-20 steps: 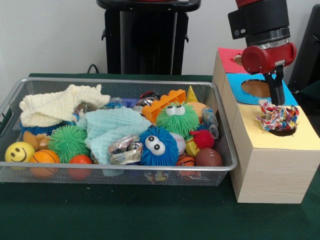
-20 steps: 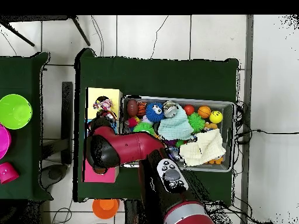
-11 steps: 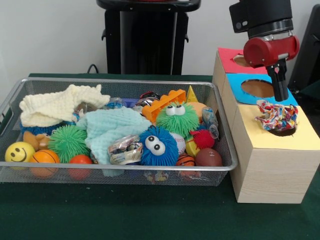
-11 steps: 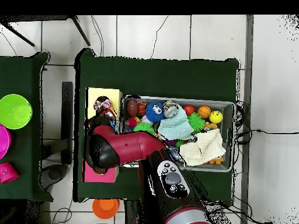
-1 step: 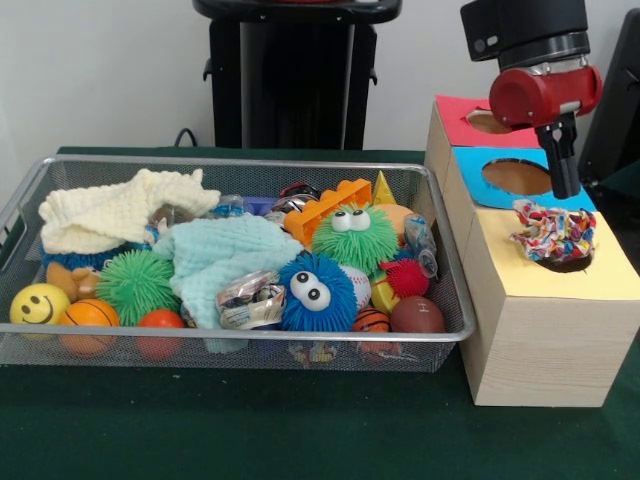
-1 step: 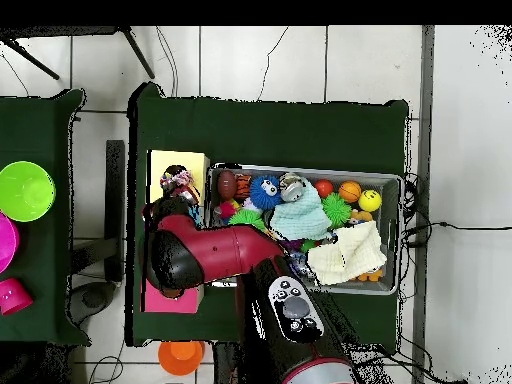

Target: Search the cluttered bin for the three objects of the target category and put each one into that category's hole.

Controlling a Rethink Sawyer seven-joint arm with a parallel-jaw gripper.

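Facing the gripper [image 5: 565,188] shows it above the scrunchie [image 5: 555,233].

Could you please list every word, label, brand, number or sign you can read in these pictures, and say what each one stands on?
No readable text in either view.
Crinkly wrapper in the wire bin: it bears print, too blurred to read.
Sorting box with red, blue and yellow tops: no lettering shows.
Yellow ball: a drawn smiley face only, no words.
Gripper: no marking legible.
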